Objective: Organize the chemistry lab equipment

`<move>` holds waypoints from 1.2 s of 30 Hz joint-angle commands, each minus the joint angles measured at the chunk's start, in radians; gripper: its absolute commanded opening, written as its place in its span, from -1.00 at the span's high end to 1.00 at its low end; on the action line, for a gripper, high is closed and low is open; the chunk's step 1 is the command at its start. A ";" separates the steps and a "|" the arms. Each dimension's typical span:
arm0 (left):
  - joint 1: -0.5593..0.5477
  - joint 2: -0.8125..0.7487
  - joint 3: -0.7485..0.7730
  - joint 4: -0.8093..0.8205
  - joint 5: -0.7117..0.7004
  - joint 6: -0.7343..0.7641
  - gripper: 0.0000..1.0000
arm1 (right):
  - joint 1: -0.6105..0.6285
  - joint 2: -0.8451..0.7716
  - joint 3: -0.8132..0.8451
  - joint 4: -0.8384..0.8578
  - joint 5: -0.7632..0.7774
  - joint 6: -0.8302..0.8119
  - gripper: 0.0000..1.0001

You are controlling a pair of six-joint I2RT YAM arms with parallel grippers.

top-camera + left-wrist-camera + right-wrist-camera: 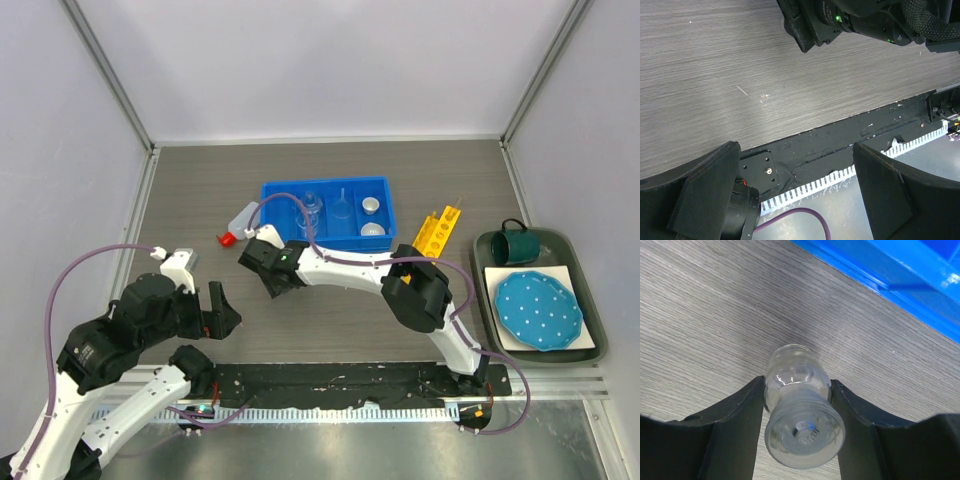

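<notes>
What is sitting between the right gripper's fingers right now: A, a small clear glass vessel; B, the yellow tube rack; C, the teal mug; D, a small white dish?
A: the right wrist view shows the right gripper flanking a small clear glass vessel, a finger against each side.

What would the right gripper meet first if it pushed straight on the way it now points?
The small glass beaker between its fingers; past that, probably the tabletop, though depth is unclear. The blue tray sits off to one side.
</notes>
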 commanded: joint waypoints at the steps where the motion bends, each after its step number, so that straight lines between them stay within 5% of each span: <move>1: 0.004 -0.006 0.008 0.004 -0.005 0.001 -1.00 | -0.006 -0.031 -0.003 0.031 0.003 0.009 -0.05; 10: 0.004 -0.003 0.006 0.012 0.000 -0.004 -0.99 | -0.006 -0.072 -0.010 0.017 0.015 -0.002 0.37; 26: 0.004 0.020 -0.002 0.042 0.015 -0.001 -1.00 | -0.018 -0.406 0.027 -0.158 0.118 -0.051 0.39; 36: 0.004 0.031 0.000 0.055 0.023 -0.001 -1.00 | -0.338 -0.516 -0.061 -0.086 -0.017 -0.069 0.42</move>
